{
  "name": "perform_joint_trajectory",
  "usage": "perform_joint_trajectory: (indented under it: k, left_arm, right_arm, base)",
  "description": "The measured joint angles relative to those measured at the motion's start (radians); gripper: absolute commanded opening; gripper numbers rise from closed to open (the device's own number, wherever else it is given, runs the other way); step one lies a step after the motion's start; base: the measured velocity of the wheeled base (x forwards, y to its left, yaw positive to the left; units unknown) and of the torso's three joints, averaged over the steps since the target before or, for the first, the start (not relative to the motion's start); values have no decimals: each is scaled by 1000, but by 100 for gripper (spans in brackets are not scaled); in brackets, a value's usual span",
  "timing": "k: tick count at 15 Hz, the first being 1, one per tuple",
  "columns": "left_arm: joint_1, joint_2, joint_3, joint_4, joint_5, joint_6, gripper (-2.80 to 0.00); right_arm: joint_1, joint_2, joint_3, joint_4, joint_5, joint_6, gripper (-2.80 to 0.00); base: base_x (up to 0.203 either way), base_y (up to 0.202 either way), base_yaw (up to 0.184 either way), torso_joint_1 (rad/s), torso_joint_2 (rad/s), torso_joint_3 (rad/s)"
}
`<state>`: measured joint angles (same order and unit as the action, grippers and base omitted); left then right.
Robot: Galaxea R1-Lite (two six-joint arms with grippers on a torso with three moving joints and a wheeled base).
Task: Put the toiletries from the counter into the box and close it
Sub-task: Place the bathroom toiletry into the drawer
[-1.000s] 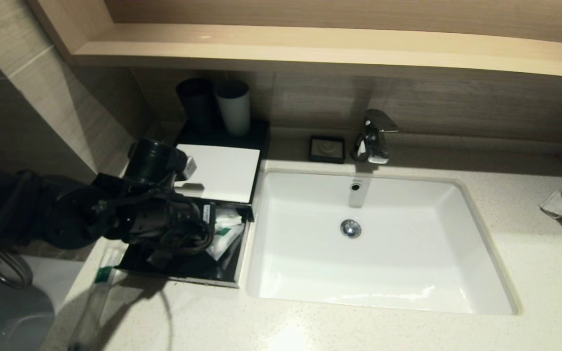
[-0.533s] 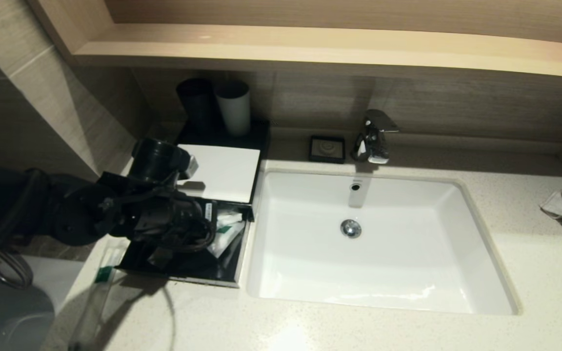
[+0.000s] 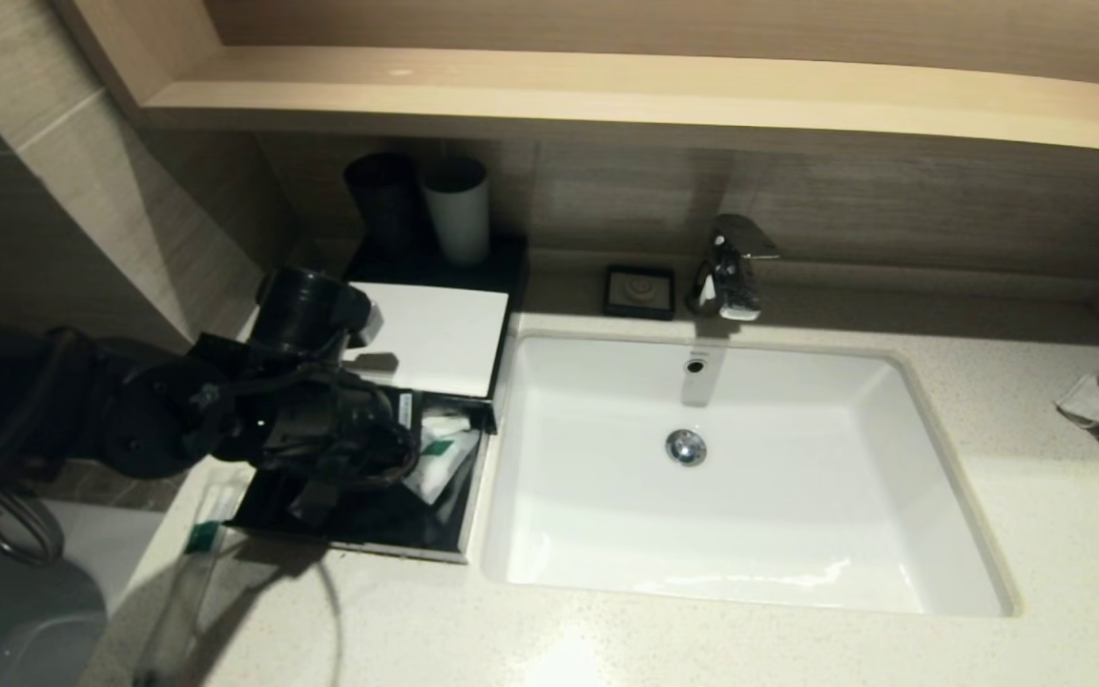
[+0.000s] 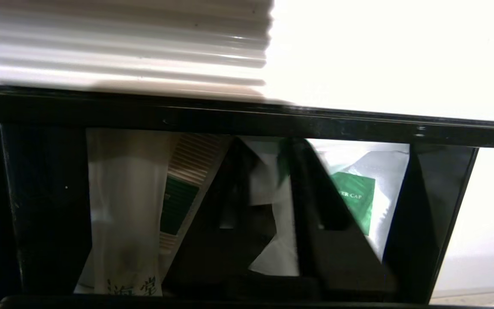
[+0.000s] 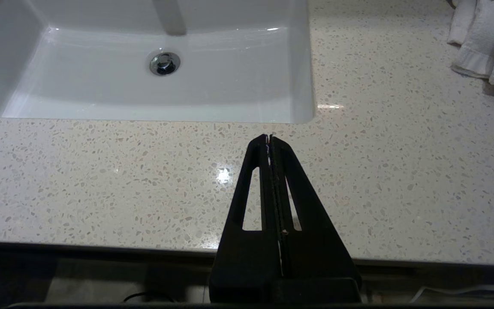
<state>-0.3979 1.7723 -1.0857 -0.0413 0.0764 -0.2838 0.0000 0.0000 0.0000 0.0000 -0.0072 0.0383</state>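
Lying in the black box, translucent green-labelled packets, left hand fingers slightly apart.

Left gripper fingers slightly apart, right gripper fingers together

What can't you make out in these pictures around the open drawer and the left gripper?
- Left gripper: in the wrist view its dark fingers merge with the black box; open or shut unclear.
- Packets in the drawer: head view, the arm covers most; count uncertain.
- Long packet on the counter: its label is too small to read.
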Motion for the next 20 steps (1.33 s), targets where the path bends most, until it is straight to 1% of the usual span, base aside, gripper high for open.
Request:
perform_joint_trajectory:
  k: [9, 16, 17, 20]
  left_arm:
    - [-1, -63, 24, 10, 1, -3, 0]
    - [-1, -193, 121, 12, 1, -3, 0]
    - [-1, -217, 133, 14, 1, -3, -280]
    - [-1, -292, 157, 48, 3, -3, -280]
  right_arm:
    - [0, 0, 0, 0, 0, 0, -280]
    - [0, 0, 0, 0, 0, 0, -280]
    - [0, 0, 0, 0, 0, 0, -280]
    - [0, 0, 0, 0, 0, 0, -280]
  base:
    - [0, 0, 0, 0, 0, 0]
    - [0, 0, 0, 0, 0, 0]
    - [0, 0, 0, 0, 0, 0]
    - [0, 0, 0, 0, 0, 0]
